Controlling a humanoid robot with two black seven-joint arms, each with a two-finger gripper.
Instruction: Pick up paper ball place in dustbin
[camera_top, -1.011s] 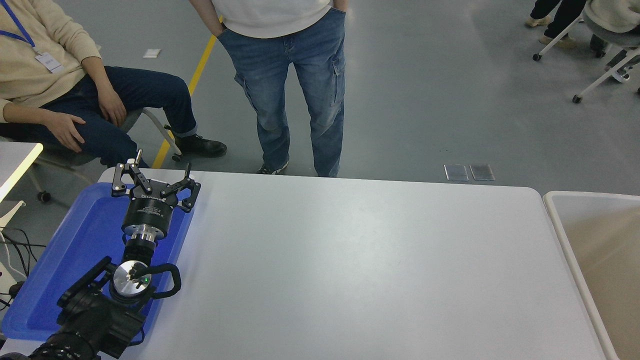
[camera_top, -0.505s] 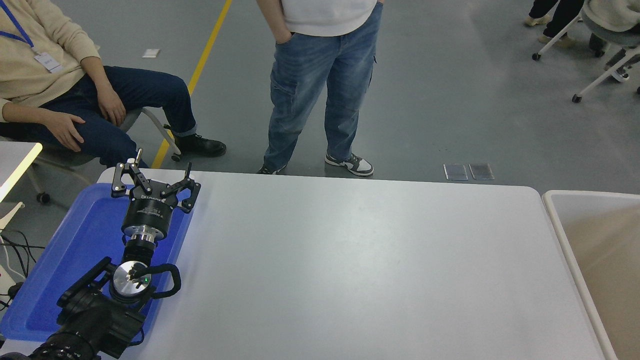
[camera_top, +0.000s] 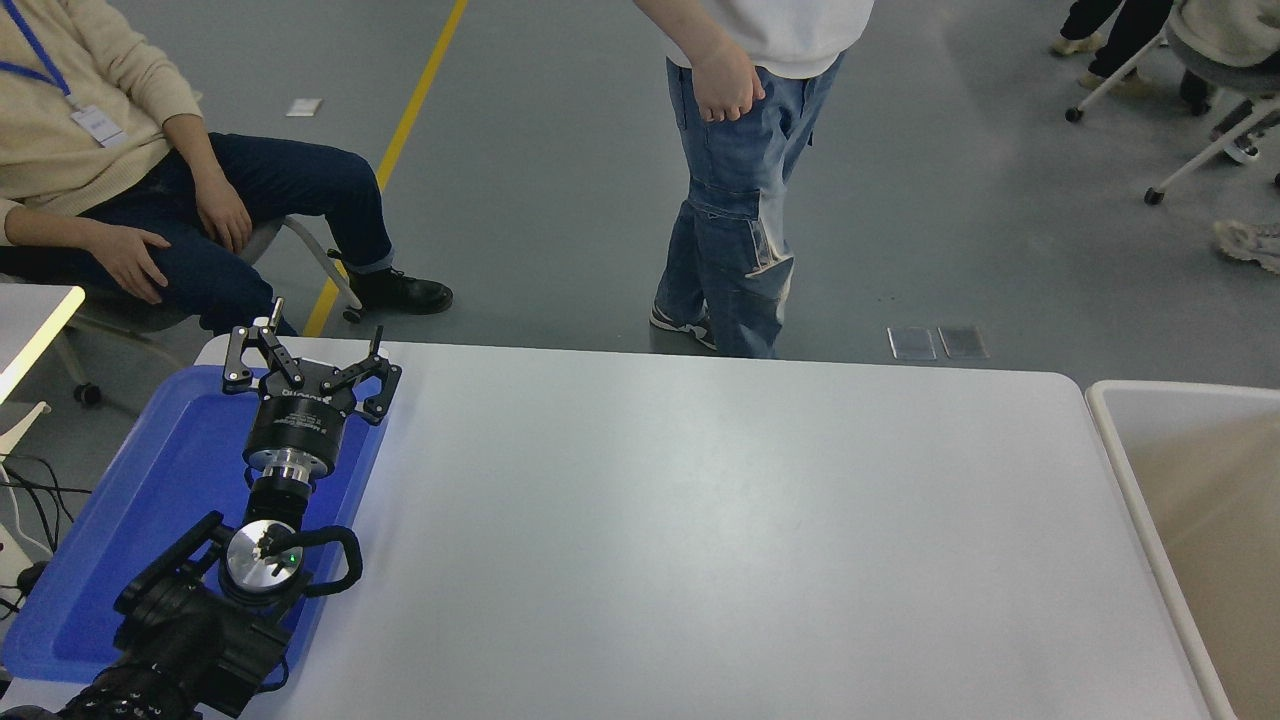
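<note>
The paper ball is not in view anywhere on the table. The dustbin (camera_top: 1110, 430), with a white rounded rim and beige inside, stands at the table's right edge and is cut off by the picture. My left gripper (camera_top: 308, 345) is parked at the lower left above the blue tray (camera_top: 150, 500), open and empty. My right arm and gripper are out of view.
The white table (camera_top: 720, 540) spans the middle. A person in jeans (camera_top: 735, 220) stands at the far edge, right of centre. Another person (camera_top: 130, 190) sits at the far left. Chairs stand at the top right.
The standing person has walked to the right along the table's far side and taken a hand out of a pocket. My left arm has not moved.
</note>
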